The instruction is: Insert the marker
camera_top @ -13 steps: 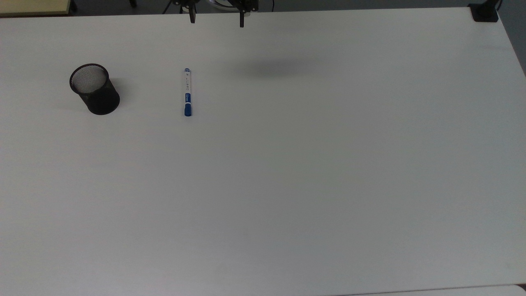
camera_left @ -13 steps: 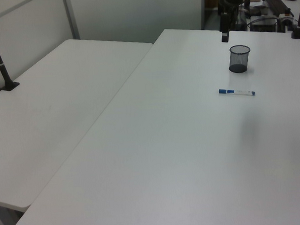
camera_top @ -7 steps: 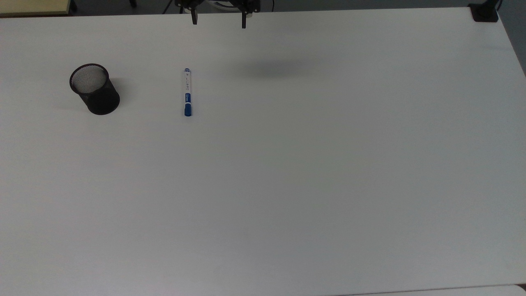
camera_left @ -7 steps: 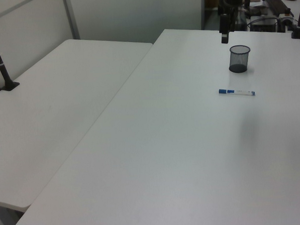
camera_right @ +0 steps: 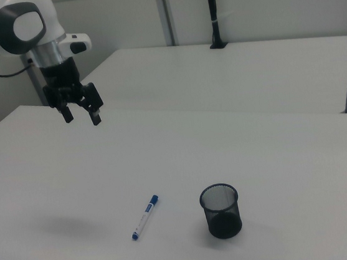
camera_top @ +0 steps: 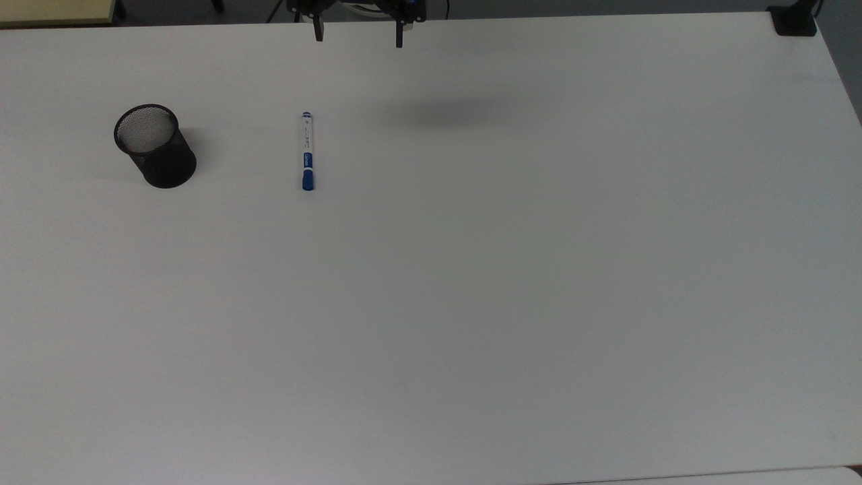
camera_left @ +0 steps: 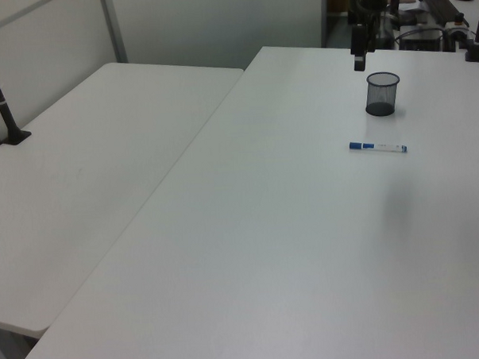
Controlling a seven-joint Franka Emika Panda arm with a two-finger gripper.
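White table [camera_right: 275,143] carries the marker [camera_right: 145,217] lying flat just left of the black mesh cup [camera_right: 221,210] in the right view; the tool [camera_right: 81,114], fingers spread, hangs high and far off, so a skewed descent could roll the marker away.

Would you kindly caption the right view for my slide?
Open claw hangs above the white table, apart from the flat-lying marker beside an upright black mesh cup.

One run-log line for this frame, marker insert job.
phase: pre-grasp | gripper: open, raised above table | marker: flat on table, untouched | mesh cup: upright, apart from marker
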